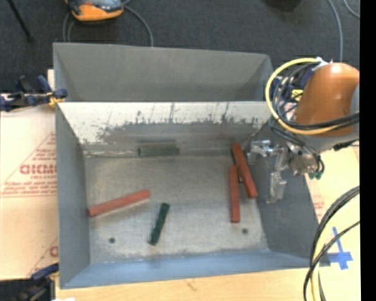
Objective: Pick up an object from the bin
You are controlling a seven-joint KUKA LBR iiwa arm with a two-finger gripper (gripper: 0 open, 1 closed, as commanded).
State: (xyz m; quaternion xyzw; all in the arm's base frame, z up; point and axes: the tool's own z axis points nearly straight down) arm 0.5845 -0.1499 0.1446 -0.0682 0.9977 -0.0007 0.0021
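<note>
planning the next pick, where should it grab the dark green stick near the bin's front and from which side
I'd take the dark green stick at mid-length, across its narrow width, coming straight down from above. It lies flat on the bin floor, long and thin, with bare floor along both long sides; the red stick nearby lies apart.

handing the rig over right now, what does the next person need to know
Gripper: over the right wall of the bin, just right of two red sticks lying together.
Others: red stick front left, green stick beside it, dark green stick at the back wall.
Done: nothing lifted.
Left: grasp one stick, lift it out.
</note>
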